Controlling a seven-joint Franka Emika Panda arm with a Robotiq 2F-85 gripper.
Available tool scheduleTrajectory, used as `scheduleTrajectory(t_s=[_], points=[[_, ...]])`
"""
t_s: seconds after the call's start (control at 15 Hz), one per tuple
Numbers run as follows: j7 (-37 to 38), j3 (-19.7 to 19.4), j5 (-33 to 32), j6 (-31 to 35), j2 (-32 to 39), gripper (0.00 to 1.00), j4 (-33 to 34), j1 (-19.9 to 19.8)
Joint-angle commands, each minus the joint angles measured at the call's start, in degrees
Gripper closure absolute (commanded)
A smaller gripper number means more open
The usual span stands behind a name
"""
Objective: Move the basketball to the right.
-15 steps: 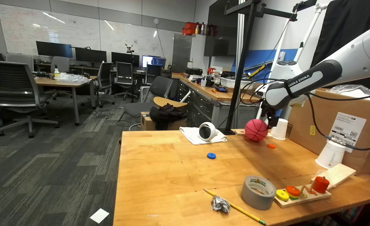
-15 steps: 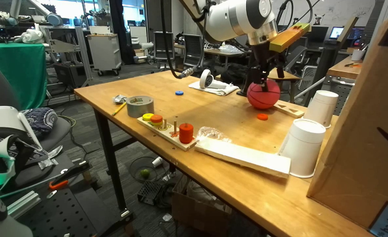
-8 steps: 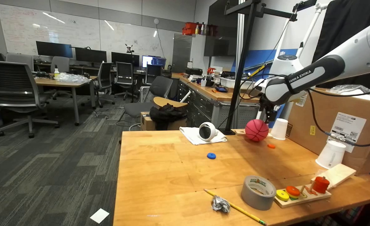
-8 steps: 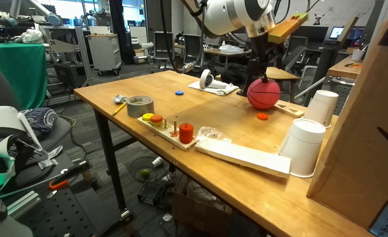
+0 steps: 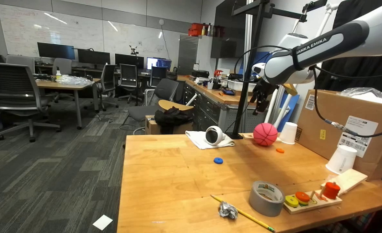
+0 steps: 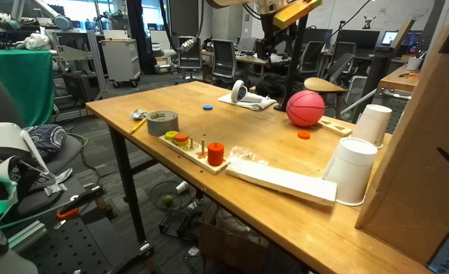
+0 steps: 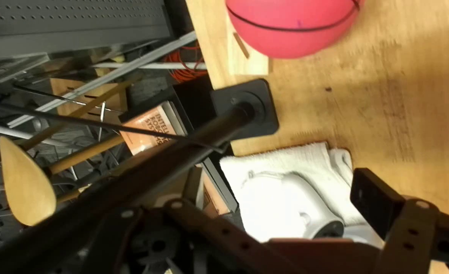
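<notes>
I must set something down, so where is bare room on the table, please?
A broad bare patch lies between white cloth, blue disc, pencil and one edge of the table. Another: between blue disc, orange disc and tape roll. Crowded: around peg board, tape roll and plank; near the basketball.

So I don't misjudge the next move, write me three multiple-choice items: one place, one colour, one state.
1. The white controller lies on:
A) the cardboard box
B) the white cloth
C) the tape roll

2. The disc nearest the basketball is:
A) green
B) blue
C) orange

3. The end effector, relative to the basketball, is:
A) apart
B) gripping it
C) touching it

1 B: cloth shows around it in both exterior views.
2 C: its top shows orange in both exterior views.
3 A: both exterior views show a gap between them.
</notes>
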Motion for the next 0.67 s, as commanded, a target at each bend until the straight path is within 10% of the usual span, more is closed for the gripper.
scheduleTrajectory(t_s=[0.0,0.6], points=[[-2.1,2.9,7.2,-0.2,-0.9,0.0,-3.7,-1.4],[-12.1,6.0,18.6,4.2,2.9,0.0,-5.2,-4.1]])
